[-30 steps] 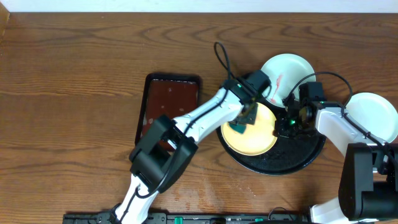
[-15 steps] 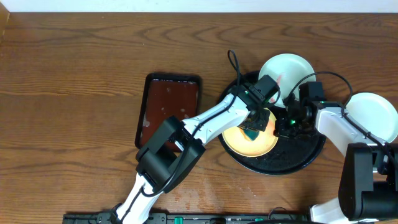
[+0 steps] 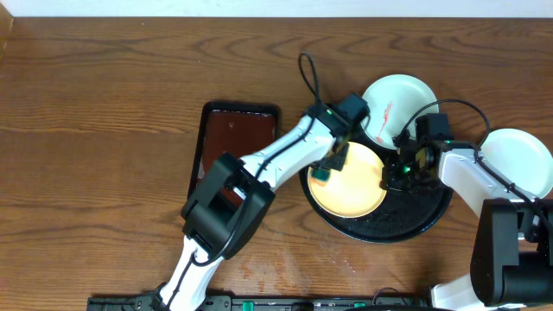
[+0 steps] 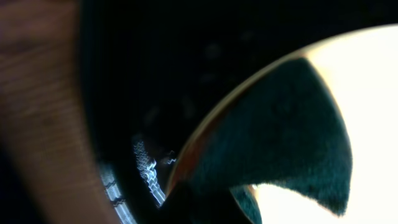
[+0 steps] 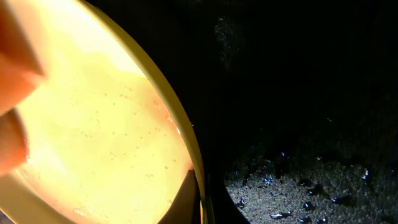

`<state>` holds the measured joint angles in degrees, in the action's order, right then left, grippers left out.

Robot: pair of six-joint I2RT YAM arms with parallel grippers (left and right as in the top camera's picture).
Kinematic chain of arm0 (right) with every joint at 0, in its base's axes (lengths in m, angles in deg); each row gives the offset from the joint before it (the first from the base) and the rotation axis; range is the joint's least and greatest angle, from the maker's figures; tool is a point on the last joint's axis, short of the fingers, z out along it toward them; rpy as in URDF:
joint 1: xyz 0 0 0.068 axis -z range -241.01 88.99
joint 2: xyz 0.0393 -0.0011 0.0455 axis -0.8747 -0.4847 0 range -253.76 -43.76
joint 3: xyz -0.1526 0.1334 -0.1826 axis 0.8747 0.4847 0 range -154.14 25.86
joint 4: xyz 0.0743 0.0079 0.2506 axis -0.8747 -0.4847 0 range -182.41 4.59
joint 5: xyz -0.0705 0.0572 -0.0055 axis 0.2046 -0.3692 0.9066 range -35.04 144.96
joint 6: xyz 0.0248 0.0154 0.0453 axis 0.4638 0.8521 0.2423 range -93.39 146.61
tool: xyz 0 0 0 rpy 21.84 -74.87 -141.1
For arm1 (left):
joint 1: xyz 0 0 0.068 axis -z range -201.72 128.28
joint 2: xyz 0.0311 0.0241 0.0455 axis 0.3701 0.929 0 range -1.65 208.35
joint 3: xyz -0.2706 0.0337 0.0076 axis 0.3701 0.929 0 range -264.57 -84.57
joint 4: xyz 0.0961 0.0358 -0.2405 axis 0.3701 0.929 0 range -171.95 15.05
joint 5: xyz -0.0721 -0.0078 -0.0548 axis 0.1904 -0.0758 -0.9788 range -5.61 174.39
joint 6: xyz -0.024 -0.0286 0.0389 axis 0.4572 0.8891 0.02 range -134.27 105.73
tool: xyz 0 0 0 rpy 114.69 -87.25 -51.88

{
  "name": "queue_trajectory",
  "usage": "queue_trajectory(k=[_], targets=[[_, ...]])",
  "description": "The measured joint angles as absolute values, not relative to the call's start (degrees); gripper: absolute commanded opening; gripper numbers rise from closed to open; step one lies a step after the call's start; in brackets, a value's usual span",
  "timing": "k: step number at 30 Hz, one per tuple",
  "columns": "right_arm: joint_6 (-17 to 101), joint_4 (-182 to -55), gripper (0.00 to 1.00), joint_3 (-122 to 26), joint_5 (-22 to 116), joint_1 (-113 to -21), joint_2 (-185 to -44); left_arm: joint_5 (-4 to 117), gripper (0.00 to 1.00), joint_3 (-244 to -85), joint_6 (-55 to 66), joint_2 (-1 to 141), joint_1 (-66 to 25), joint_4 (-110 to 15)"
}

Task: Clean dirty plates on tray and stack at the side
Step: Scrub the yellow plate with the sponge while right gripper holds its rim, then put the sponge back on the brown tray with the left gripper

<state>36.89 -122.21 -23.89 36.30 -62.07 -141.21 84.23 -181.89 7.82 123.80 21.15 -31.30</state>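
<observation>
At yellow plate [image 3: 354,188], left rim: left gripper [image 3: 327,166] clamped tight on teal sponge [image 3: 320,174], which is pressed to the plate. Opposite rim: right gripper [image 3: 394,173] pinched closed on it. Underneath both: black tray [image 3: 419,214]. Just beyond the grippers: smeared white plate [image 3: 399,97]. Off to the outer side of the right gripper: second white plate [image 3: 518,160] on the tabletop [image 3: 104,104].

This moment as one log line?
left gripper shut on teal sponge | right gripper pinching pale yellow round plate rim | plate on round black tray
</observation>
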Motion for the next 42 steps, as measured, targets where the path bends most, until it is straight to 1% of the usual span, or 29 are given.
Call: queue_trajectory(k=[4,9,15,17,19,21,22,25,27,30,33,34,38,40,42], targets=[[36.89,-122.19,0.01,-23.89,36.28,-62.09,-141.21,84.25,0.07,-183.44,8.21,123.93,21.48,-27.45],[36.89,-122.19,0.01,-23.89,36.28,-62.09,-141.21,80.79,0.07,-184.77,8.26,123.6,21.22,-24.2],[36.87,-122.12,0.02,-23.89,36.28,-62.07,-141.21,80.31,0.07,-184.77,8.21,117.57,18.05,-15.65],[36.81,-121.94,0.08,-23.89,36.28,-62.09,-141.21,81.87,0.07,-184.77,8.21,114.03,15.58,-13.03],[36.26,-121.07,0.1,-23.87,36.37,-62.09,-141.3,84.27,0.07,-184.79,8.21,111.03,12.82,-11.21],[35.56,-120.09,0.08,-23.87,36.3,-62.09,-141.32,86.13,0.08,-184.77,8.21,109.5,9.92,-10.88],[35.28,-119.45,0.02,-23.87,36.41,-62.09,-141.32,86.61,0.08,-184.71,8.21,109.33,8.78,-11.23],[34.58,-117.97,0.01,-23.89,36.54,-62.09,-141.43,87.9,0.08,-181.69,8.21,109.24,5.24,-14.84],[34.18,-118.14,0.01,-23.89,36.32,-62.09,-141.43,87.96,0.1,-177.8,8.19,109.26,3.25,-17.66],[34.16,-119.26,0.01,-23.89,36.59,-62.09,-141.1,87.44,0.17,-173.01,8.17,109.68,1.13,-19.19],[34.29,-122.38,0.01,-23.46,39.41,-62.57,-138.67,87.05,0.17,-171.4,7.93,109.98,0.06,-19.19],[34.47,-122.95,0.01,-23.22,40.43,-62.92,-137.56,86.91,0.22,-171.4,7.91,109.98,-0.05,-19.28],[35.17,-124.94,0.01,-22.8,47.8,-66.61,-126.96,86.37,0.31,-171.4,7.75,108.82,-0.09,-19.41],[35.74,-125.11,0.01,-22.82,52.06,-68.67,-121.97,86.24,0.38,-171.4,7.73,106.86,-0.09,-19.36],[36.76,-125.29,0.01,-22.82,57.28,-71.09,-117.76,86.19,0.41,-171.4,7.6,103.36,-0.09,-19.28]])
